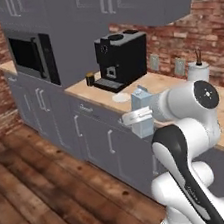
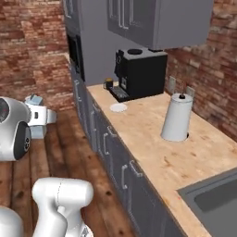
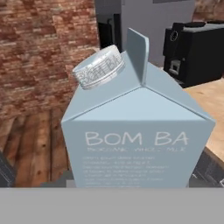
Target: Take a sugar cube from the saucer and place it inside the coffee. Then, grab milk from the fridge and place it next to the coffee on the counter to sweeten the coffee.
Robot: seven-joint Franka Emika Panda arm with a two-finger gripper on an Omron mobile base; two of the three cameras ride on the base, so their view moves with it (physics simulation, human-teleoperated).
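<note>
My gripper [image 1: 138, 116] is shut on the milk [image 1: 141, 98], a pale blue carton with a gabled top and a grey cap. I hold it in the air just in front of the counter [image 1: 155, 85] edge. In the hand view the milk [image 3: 135, 135] stands upright between the jaws. From the right base view the gripper [image 2: 40, 115] and milk [image 2: 34, 100] hang over the wooden floor, left of the counter [image 2: 152, 139]. The coffee [image 1: 90, 78] [image 2: 108, 84] stands left of the black machine. The saucer [image 1: 121, 97] [image 2: 118, 107] lies near the counter's front edge. The sugar cube is hidden and the fridge is out of view.
A big black coffee machine [image 1: 121, 57] [image 2: 141, 71] stands at the back of the counter. A white paper-towel roll [image 1: 198, 71] [image 2: 177, 118] is farther right, and a sink [image 2: 215, 199] beyond it. Grey cupboards hang overhead, and a microwave [image 1: 29, 56] sits at the left.
</note>
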